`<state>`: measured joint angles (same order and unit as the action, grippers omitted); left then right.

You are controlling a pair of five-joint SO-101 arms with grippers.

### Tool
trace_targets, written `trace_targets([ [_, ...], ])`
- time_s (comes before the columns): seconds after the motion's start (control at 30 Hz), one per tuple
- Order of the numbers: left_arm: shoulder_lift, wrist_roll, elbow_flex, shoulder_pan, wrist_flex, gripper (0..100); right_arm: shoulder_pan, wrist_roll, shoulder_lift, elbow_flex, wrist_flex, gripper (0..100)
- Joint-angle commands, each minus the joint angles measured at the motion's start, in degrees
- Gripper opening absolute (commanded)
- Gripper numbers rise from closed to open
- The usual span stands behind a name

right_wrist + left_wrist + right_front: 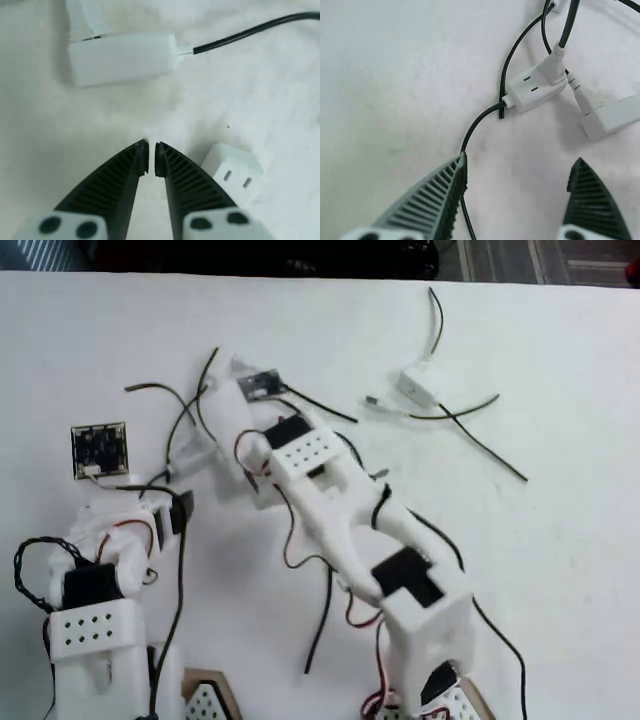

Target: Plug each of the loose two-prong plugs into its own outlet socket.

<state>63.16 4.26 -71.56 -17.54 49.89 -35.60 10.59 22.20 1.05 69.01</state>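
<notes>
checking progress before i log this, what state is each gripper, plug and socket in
left gripper, open, nothing between the fingers
right gripper, shut, holding nothing
outlet socket, lying flat, both slots empty
white plug, lying loose beside the socket, not plugged in

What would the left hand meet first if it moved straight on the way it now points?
Probably the white outlet socket with two slots, lying straight ahead of the open left hand. Depth is unclear, so it might touch the table first.
</notes>
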Motion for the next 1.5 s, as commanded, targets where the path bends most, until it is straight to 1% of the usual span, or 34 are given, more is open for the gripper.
trace_targets([
  [0.0,0.04,0.35,0.26,-0.22,-0.97,32,5.32,-0.79,2.15,0.44,-2.77,1.7],
  [0.2,0.04,0.35,0.26,-0.22,-0.97,32,14.90,-0.88,3.74,0.18,-2.33,1.7],
  [0.27,0.04,0.35,0.26,-0.22,-0.97,32,16.57,-0.97,3.74,0.44,-0.31,1.7],
  [0.43,0.04,0.35,0.26,-0.22,-0.97,32,16.75,-4.40,1.27,0.26,4.70,1.7],
  [0.63,0.04,0.35,0.26,-0.22,-1.05,32,16.84,-4.40,-8.48,0.09,7.69,1.7],
  [0.8,0.04,0.35,0.26,-0.22,-1.05,32,14.99,-4.40,-10.59,-0.35,5.49,1.7],
  [0.93,0.04,0.35,0.26,-0.22,-1.05,32,13.14,-4.48,-9.80,-4.92,0.66,1.7],
  [0.97,0.04,0.35,0.26,-0.22,-1.05,32,13.58,-4.92,-9.98,-5.54,-0.92,1.7],
  [1.07,0.04,0.35,0.26,-0.22,-1.05,32,17.54,-10.55,-10.07,-5.01,-5.76,1.7],
  [1.1,0.04,0.35,0.26,-0.22,-1.05,32,18.95,-10.81,-9.89,-4.40,-8.22,1.7],
  [1.13,0.04,0.35,0.26,-0.22,-1.05,32,20.53,-9.67,-9.54,-3.78,-10.51,1.7],
  [1.23,0.04,0.35,0.26,-0.22,-1.05,32,23.96,-2.46,-9.36,-2.73,-17.01,1.8],
  [1.33,0.04,0.35,0.26,-0.22,-1.05,32,25.10,4.04,-9.27,-2.02,-18.51,2.7],
  [1.47,0.04,0.35,0.26,-0.22,-1.05,32,25.36,11.34,-6.29,-0.62,-18.33,14.0],
])
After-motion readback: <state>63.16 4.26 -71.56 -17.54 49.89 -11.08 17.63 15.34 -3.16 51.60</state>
